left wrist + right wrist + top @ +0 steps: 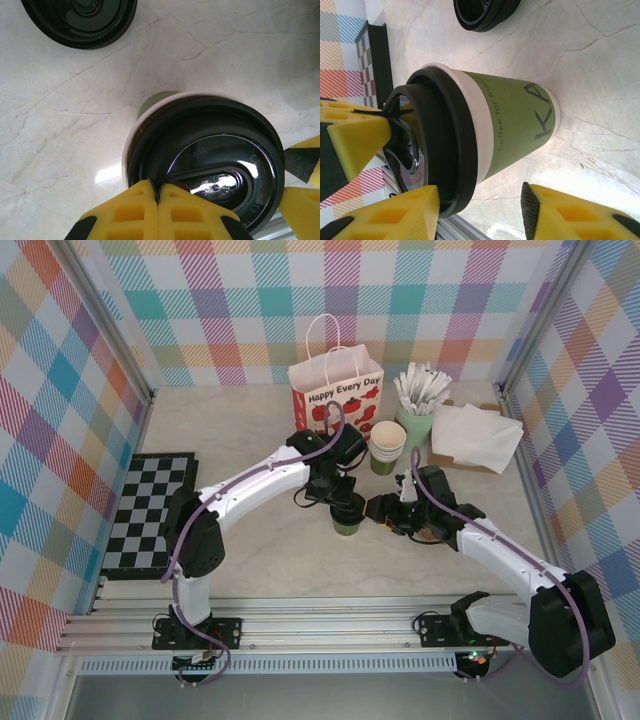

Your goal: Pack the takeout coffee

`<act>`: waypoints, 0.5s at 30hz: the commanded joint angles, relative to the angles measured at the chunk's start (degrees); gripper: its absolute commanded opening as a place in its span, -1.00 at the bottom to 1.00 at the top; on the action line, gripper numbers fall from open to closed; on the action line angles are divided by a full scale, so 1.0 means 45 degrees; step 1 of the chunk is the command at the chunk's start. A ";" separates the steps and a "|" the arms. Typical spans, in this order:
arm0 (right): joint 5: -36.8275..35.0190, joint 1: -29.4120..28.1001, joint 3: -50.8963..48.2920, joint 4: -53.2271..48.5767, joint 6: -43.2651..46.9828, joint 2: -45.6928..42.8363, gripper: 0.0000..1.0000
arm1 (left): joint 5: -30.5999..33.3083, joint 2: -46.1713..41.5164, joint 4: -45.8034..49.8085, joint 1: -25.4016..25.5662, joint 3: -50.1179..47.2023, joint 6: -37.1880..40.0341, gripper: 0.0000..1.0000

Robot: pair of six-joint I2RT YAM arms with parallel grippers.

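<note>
**Coffee flanked by two arms, bag waiting behind**

Coffee [347,523] stands upright at the middle of the bench [270,560], lid [205,160] on, its long axis vertical. Above it, the left end effector [157,194] has its yellow fingers [130,212] pressed together. Their tips rest on the lid's top by the sip ridge and grip nothing. At the coffee's right, the right end effector [480,196] sits level with the black lid. Its fingers are partly open and the coffee lies straight ahead in the gap. Whether one pad already touches the lid's edge cannot be told. Bag [337,390] stands beyond the coffee, toward the far wall. On this showing, the right arm looks the one placed to take the coffee by its side. The carry would then run up and away from the bases, toward the bag.
</note>
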State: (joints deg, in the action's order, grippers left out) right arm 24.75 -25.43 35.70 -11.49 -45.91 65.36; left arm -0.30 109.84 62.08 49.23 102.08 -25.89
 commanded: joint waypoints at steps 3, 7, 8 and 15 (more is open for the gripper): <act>0.0456 0.0065 0.0224 0.0450 -0.0032 0.0373 -0.03 | 0.0150 0.0133 0.0658 0.0281 0.0530 0.0172 -1.00; 0.0432 0.0065 0.0231 0.0505 0.0031 0.0339 -0.04 | 0.0178 0.0041 0.0837 0.0300 0.0901 0.0168 -1.00; 0.0414 0.0065 0.0230 0.0506 0.0027 0.0333 -0.03 | 0.0183 0.0025 0.0872 0.0306 0.0977 0.0175 -1.00; 0.0416 0.0065 0.0230 0.0557 0.0046 0.0495 -0.05 | 0.0301 0.0121 0.0941 0.0315 0.0853 0.0226 -1.00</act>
State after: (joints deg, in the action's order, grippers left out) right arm 25.61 -25.43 35.70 -9.93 -45.89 66.85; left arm 0.99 110.15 64.79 49.43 104.95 -25.87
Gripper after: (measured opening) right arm 0.478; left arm 0.035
